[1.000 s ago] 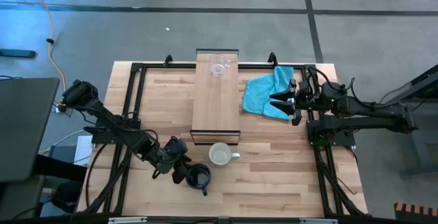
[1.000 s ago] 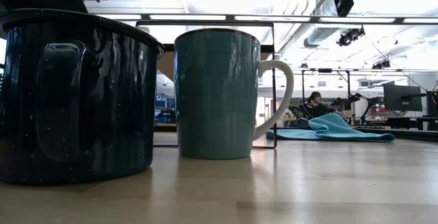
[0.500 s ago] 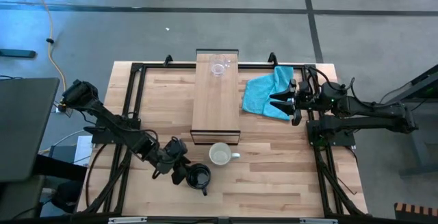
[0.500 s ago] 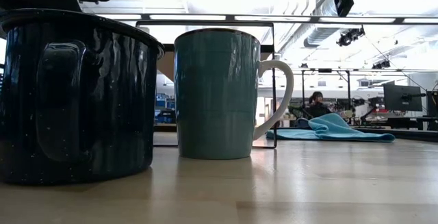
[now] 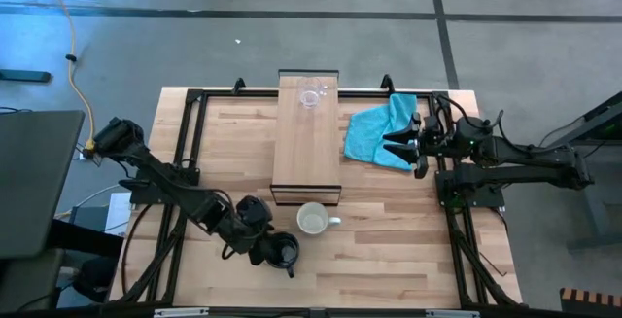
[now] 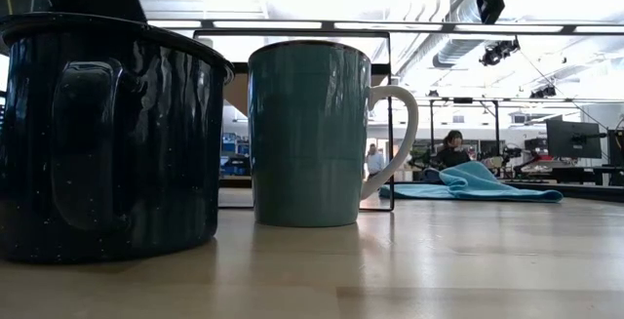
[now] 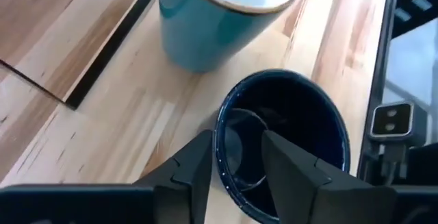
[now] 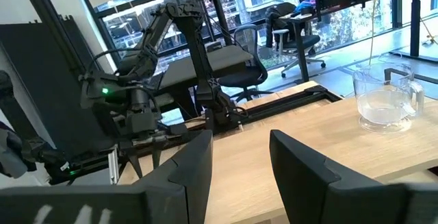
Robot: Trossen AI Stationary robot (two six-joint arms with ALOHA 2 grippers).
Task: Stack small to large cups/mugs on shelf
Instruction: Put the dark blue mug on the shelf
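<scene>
One cup shelved, two mugs left — black mug being taken at its rim.

Clear glass cup (image 5: 311, 97) already at the far end of the light-wood shelf (image 5: 306, 153); glossy teal mug (image 5: 313, 221) on the table (image 5: 389, 260) just off the shelf's near end. Left gripper (image 7: 236, 162) straddling the rim of the speckled black enamel mug (image 5: 283, 252), fingers narrowed, not clearly clamped. Right gripper (image 5: 392, 146) idle near the table's right edge — fingers spread, empty, by the turquoise cloth (image 5: 374, 130).

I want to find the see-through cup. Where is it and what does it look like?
Find the long wooden shelf in the middle of the table. The glass cup stands alone at its far end. It is clear, unlike the black mug and teal mug.
</scene>
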